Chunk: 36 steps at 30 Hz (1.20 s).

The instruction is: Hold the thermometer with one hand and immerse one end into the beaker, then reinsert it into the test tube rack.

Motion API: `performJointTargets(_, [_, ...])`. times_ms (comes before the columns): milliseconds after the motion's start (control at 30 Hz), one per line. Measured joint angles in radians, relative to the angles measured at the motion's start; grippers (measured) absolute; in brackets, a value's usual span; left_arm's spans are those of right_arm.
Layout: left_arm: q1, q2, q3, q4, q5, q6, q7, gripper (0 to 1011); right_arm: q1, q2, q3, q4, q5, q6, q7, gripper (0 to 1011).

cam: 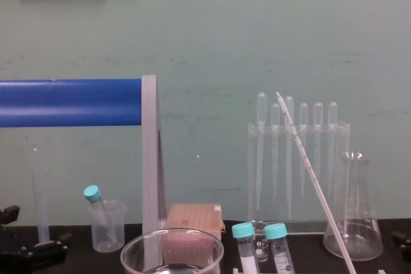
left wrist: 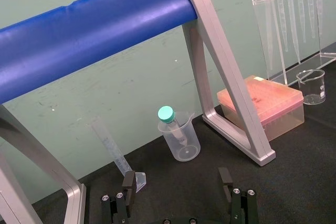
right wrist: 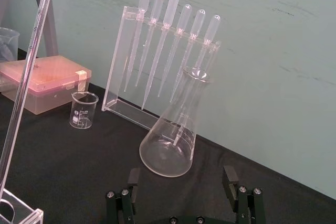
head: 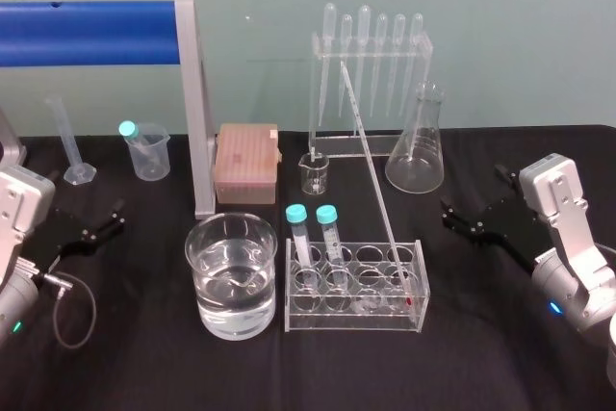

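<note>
Thermometer (head: 373,175) stands slanted in the test tube rack (head: 354,307), with its lower end down at the rack's right end. Its long axis rises away from us and leftward, toward the pipettes (head: 371,45). We see the beaker (head: 205,262), holding water, just left of the rack on the bench (head: 144,363). Our left pincer (head: 96,228) sits well to the left and our right pincer (head: 467,223) well to the right; both gape wide and hold nothing.

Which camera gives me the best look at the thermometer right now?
The head view: the thermometer shows whole, leaning from the test tube rack up to its tip. The chest view catches its upper length, with the lower end cut off. The right wrist view shows a close stretch of the rod.
</note>
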Motion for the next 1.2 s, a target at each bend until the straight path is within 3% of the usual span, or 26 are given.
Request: performJointTargets(1200, [0.000,0.000,0.000,0.000,0.000,0.000,0.000,1008,0.000,0.000,0.000,0.000,0.000,0.000,0.000,1003])
